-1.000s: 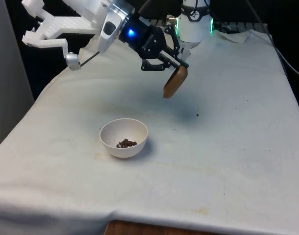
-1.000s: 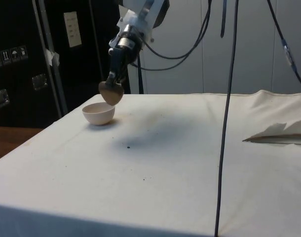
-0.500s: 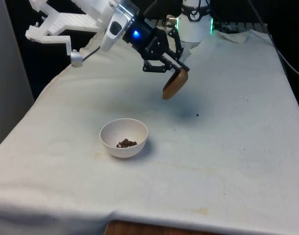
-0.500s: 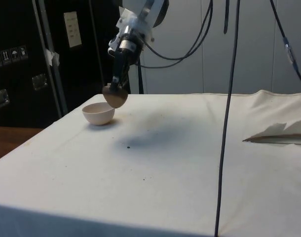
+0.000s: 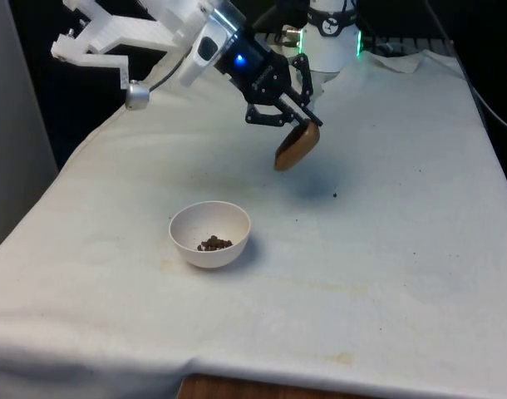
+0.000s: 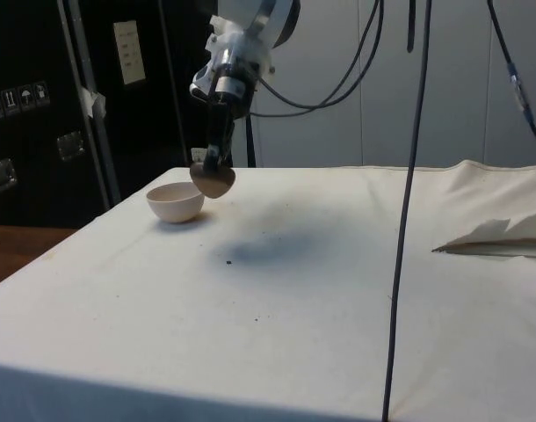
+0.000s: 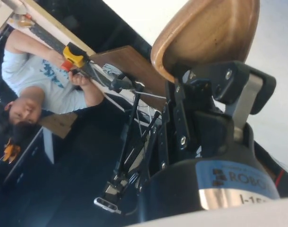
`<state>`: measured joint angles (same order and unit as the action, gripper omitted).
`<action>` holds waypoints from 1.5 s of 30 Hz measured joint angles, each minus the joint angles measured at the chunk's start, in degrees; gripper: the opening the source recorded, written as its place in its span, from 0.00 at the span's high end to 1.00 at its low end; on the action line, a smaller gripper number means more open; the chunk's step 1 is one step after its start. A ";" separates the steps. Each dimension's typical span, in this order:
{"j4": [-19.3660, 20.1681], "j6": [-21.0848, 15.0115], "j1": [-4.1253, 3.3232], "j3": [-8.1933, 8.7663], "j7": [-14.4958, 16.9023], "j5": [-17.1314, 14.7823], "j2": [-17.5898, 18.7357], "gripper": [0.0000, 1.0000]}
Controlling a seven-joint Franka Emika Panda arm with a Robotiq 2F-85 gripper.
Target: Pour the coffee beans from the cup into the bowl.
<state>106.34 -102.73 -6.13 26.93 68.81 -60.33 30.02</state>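
A brown wooden cup (image 5: pixel 297 145) hangs tipped on its side above the cloth, with my gripper (image 5: pixel 299 121) shut on its rim. The side view shows the cup (image 6: pixel 213 180) in the air just past the bowl (image 6: pixel 175 202), held by the gripper (image 6: pixel 208 164). In the wrist view the fingers (image 7: pixel 215 80) clamp the cup's (image 7: pixel 207 33) wall. The white bowl (image 5: pixel 209 233) stands on the table towards the front view's left of the cup, and a small heap of coffee beans (image 5: pixel 214 243) lies in it.
One stray bean (image 5: pixel 334 196) lies on the white cloth to the front view's right of the cup. A fold of cloth (image 6: pixel 496 239) rises at the side view's right. A person holding a tool (image 7: pixel 54 78) appears beyond the table in the wrist view.
The arm has sunk and drawn back a little from the bowl, carrying the tipped cup with it. The bowl and its beans have stayed put.
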 measured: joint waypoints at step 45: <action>6.76 -14.21 0.00 -6.47 -0.97 13.29 -4.64 1.00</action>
<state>113.10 -116.94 -6.13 20.45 67.84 -47.04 25.38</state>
